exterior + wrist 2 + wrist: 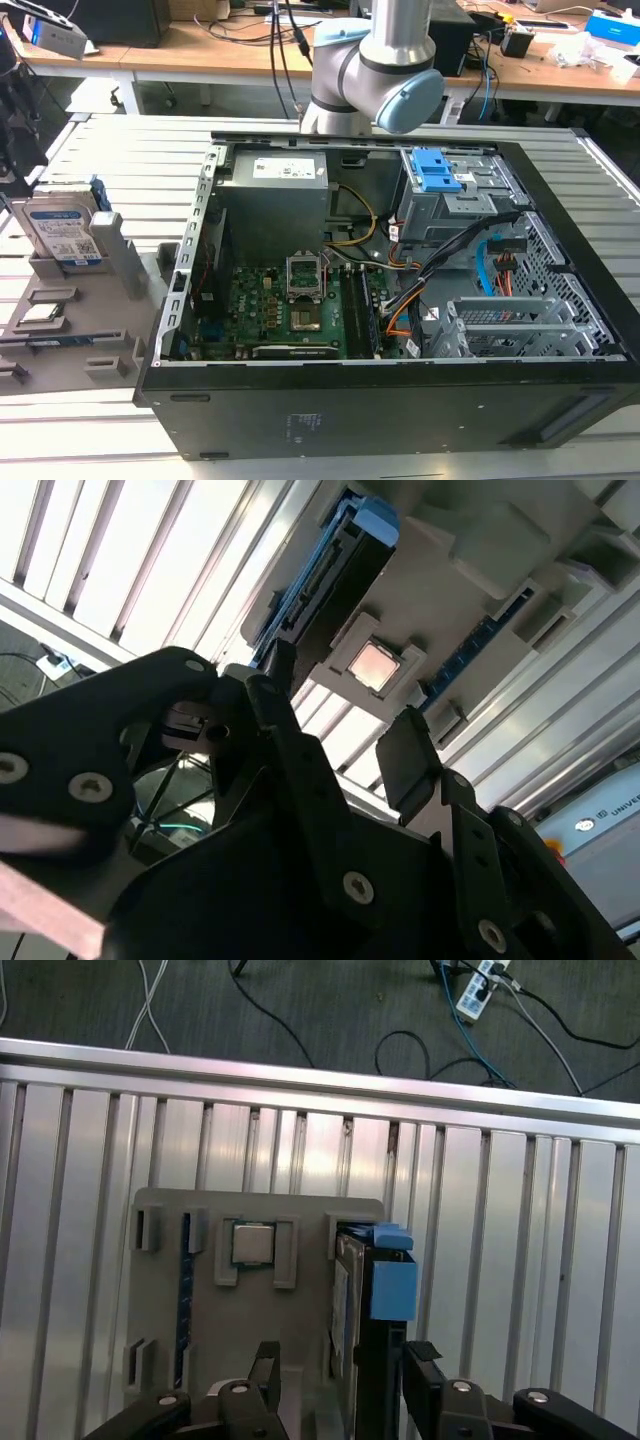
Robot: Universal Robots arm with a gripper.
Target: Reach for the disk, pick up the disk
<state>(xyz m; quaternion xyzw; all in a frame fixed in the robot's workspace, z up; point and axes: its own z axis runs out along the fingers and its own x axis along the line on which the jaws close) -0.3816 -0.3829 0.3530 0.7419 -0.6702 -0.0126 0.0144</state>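
The disk (62, 232) stands on edge in a grey holder (112, 300) at the exterior view's left, its white-and-blue label showing and a blue frame around it. In the first wrist view I look down on the disk's blue-capped edge (390, 1280). My gripper (342, 1355) is open, one black finger on either side of the line to the disk, and it holds nothing. In the second wrist view the open gripper (335, 705) is still some way short of the disk (345, 560). How wide that gap is cannot be told.
A small square chip (252, 1243) lies in a slot of the holder (300, 1310) beside the disk. An open black computer case (380, 300) with a blue-latched drive cage (440, 170) sits on the slatted metal table (120, 150). Cables and a power strip (480, 985) lie on the floor.
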